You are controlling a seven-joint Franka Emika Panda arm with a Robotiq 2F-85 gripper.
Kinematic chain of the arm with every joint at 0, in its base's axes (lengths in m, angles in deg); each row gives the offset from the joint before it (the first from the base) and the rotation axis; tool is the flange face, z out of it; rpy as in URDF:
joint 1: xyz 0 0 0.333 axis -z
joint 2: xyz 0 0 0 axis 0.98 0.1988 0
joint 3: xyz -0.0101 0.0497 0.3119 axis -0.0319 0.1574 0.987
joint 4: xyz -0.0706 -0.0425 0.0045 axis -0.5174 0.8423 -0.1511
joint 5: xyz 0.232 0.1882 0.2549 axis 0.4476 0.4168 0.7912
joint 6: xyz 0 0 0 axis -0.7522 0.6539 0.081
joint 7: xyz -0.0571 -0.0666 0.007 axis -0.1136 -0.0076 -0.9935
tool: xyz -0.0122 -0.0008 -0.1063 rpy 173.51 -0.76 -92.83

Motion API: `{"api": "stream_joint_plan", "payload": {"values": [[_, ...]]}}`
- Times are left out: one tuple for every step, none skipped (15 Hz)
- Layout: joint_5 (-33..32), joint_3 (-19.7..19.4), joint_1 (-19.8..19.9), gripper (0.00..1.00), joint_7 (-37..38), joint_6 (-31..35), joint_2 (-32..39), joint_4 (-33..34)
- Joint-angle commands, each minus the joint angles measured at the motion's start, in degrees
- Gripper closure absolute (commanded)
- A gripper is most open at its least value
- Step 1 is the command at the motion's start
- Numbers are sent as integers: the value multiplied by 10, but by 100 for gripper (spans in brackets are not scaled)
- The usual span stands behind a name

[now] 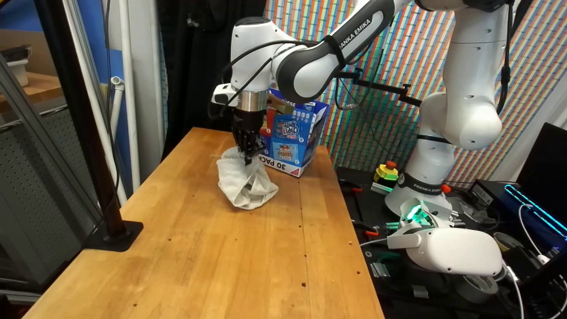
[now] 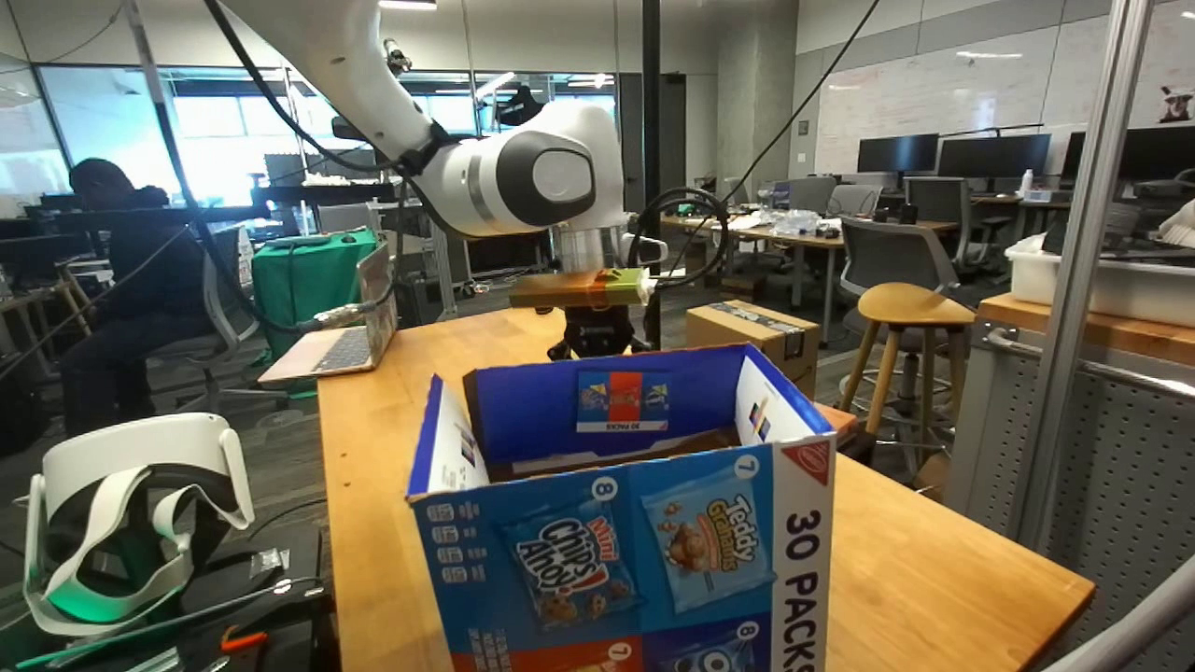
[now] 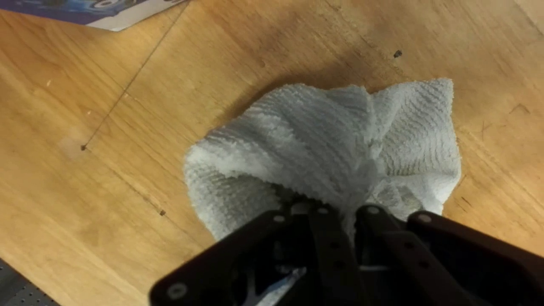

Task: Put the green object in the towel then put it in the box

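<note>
A white towel [image 1: 246,186] is bunched up on the wooden table; it also shows in the wrist view [image 3: 314,136]. My gripper [image 1: 249,158] points down at the towel's top. In the wrist view the fingers [image 3: 350,214] are close together with a gathered fold pinched between them. The towel's underside touches the table. The green object is not in view; the towel's inside is hidden. The blue open-topped snack box [image 1: 283,153] stands right beside the towel. In an exterior view the box wall [image 2: 616,551] hides the towel and fingertips.
The wooden table [image 1: 248,266] has a black post with a foot plate [image 1: 113,235] at one edge. A laptop [image 2: 350,341] stands at the table's edge. A white headset [image 1: 460,252] lies beside the table. A brown and green piece [image 2: 583,289] sits on my wrist.
</note>
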Motion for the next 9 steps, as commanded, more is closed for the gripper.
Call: {"api": "stream_joint_plan", "payload": {"values": [[-4,-1,-5,96,-10,13,-38,-39],[-9,1,-7,96,-18,22,-40,-47],[-16,2,-10,96,-22,26,-41,-52],[-25,4,-14,96,-24,31,-41,-56],[-33,6,-20,96,-24,32,-38,-57],[-38,9,-23,96,-25,35,-37,-59],[-42,13,-28,96,-25,35,-34,-59],[-41,16,-32,96,-28,32,-30,-59],[-41,19,-36,96,-31,29,-26,-58]]}}
